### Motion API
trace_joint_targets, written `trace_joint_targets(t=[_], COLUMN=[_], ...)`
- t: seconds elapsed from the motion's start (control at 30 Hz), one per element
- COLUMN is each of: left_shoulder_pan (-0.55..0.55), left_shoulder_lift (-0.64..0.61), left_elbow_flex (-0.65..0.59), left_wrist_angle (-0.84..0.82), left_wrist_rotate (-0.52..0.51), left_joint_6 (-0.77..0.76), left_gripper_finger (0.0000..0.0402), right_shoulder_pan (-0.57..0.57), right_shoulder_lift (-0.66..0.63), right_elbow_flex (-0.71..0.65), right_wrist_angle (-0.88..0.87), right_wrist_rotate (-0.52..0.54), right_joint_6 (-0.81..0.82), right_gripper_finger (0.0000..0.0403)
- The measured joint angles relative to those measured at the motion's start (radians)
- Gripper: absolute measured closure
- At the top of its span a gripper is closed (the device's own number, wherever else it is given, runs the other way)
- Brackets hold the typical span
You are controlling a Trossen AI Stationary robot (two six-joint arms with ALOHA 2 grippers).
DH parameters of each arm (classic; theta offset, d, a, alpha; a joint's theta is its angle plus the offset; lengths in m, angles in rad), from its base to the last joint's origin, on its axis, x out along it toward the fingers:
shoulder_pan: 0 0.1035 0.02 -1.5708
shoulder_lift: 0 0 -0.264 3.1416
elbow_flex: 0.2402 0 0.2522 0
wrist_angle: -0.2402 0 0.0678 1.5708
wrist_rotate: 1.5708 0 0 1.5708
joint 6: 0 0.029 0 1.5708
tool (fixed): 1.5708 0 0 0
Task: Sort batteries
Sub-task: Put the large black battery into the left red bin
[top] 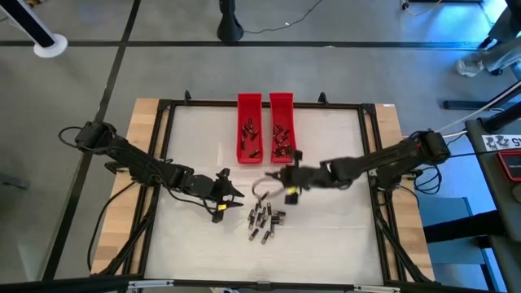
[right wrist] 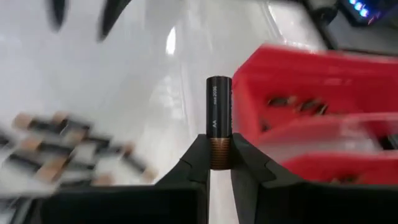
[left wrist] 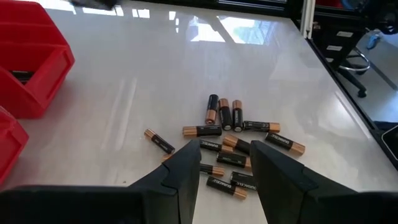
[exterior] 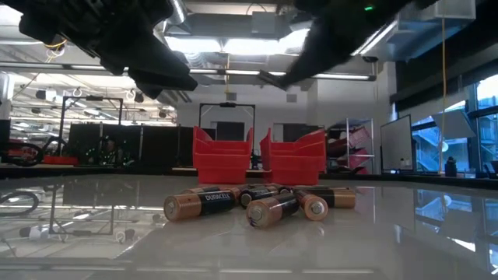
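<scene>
I see dark, copper-ended batteries (top: 264, 220) heaped low-centre on the glossy white surface (top: 326, 236), more filling two red trays (top: 249, 128) above. My right gripper (right wrist: 221, 163) pinches one battery (right wrist: 219, 118); left gripper (left wrist: 224, 171) hovers half-open, empty.

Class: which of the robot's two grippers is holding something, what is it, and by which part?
The right gripper holds one small black-and-copper cylindrical battery, jaws on its copper end. The left gripper holds nothing.

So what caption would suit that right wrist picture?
Right gripper pinching one battery by its coppery end, near the red trays.
</scene>
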Motion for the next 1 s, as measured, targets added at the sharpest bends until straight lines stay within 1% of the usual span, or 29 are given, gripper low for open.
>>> trace_joint_targets(t=[0.1, 0.27, 0.4, 0.47, 0.6, 0.7, 0.87, 1.0], left_shoulder_pan=[0.000, -0.006, -0.006, -0.006, -0.006, -0.006, -0.006, -0.006], left_shoulder_lift=[0.000, 0.000, 0.000, 0.000, 0.000, 0.000, 0.000, 0.000], left_elbow_flex=[0.000, 0.000, 0.000, 0.000, 0.000, 0.000, 0.000, 0.000], left_wrist_angle=[0.001, 0.000, 0.006, 0.007, 0.008, 0.007, -0.004, -0.015], left_wrist_rotate=[0.000, -0.001, -0.009, -0.024, -0.037, -0.043, -0.045, -0.045], left_joint_6=[-0.010, -0.035, -0.035, -0.033, -0.031, -0.021, -0.016, -0.012], left_gripper_finger=[0.0270, 0.0270, 0.0270, 0.0270, 0.0270, 0.0270, 0.0270, 0.0270], right_shoulder_pan=[-0.087, -0.229, -0.333, -0.370, -0.420, -0.439, -0.466, -0.481], right_shoulder_lift=[0.002, 0.009, 0.009, 0.025, 0.095, 0.170, 0.249, 0.290], right_elbow_flex=[0.010, 0.062, 0.092, 0.108, 0.169, 0.228, 0.314, 0.322], right_wrist_angle=[0.070, 0.111, 0.192, 0.225, 0.240, 0.225, 0.137, 0.133], right_wrist_rotate=[-0.079, -0.147, -0.255, -0.290, -0.351, -0.369, -0.372, -0.370], right_joint_6=[-0.049, -0.062, -0.075, -0.075, -0.075, -0.075, -0.075, -0.064], right_gripper_finger=[0.0370, 0.0370, 0.0370, 0.0370, 0.0370, 0.0370, 0.0371, 0.0371])
